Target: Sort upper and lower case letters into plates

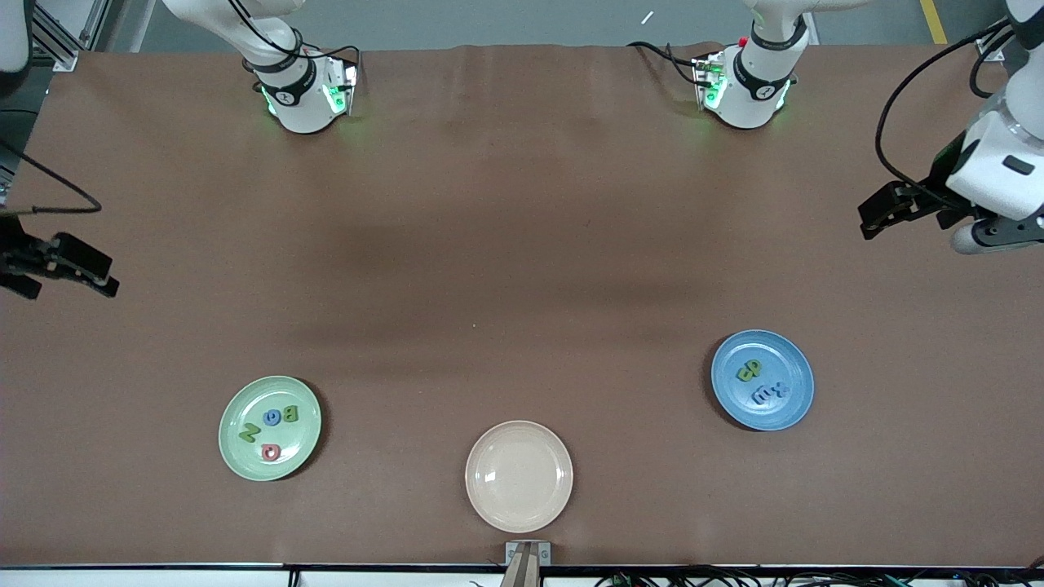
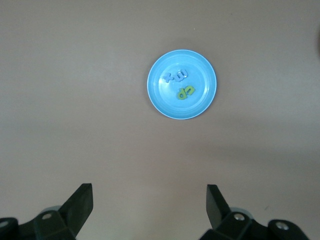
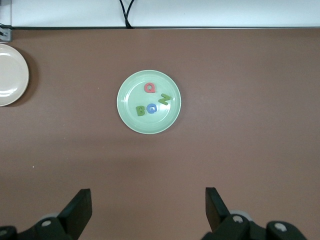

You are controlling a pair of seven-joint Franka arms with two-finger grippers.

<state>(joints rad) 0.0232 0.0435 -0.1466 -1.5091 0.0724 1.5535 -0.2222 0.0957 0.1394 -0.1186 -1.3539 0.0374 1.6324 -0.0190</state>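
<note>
The pale green plate point(image 1: 245, 403) lies near the front camera toward the right arm's end and holds several capital letters: a red Q point(image 1: 271, 451), a green B point(image 1: 290, 413), a green Z point(image 1: 249, 433) and a blue one. In the right wrist view this plate point(image 3: 135, 92) is ahead of my open, empty right gripper point(image 3: 148, 196). The blue plate point(image 1: 783, 359) toward the left arm's end holds small green letters point(image 1: 749, 371) and blue letters point(image 1: 771, 392). It shows as the blue plate point(image 2: 200, 75) ahead of my open, empty left gripper point(image 2: 149, 192). Both grippers, the left gripper point(image 1: 871, 218) and the right gripper point(image 1: 108, 275), hang over the table's ends.
A cream plate point(image 1: 519, 476) with nothing in it sits between the two plates, nearest the front camera; the cream plate point(image 3: 10, 75) also shows in the right wrist view. A small grey bracket point(image 1: 528, 554) is fixed at the table's near edge.
</note>
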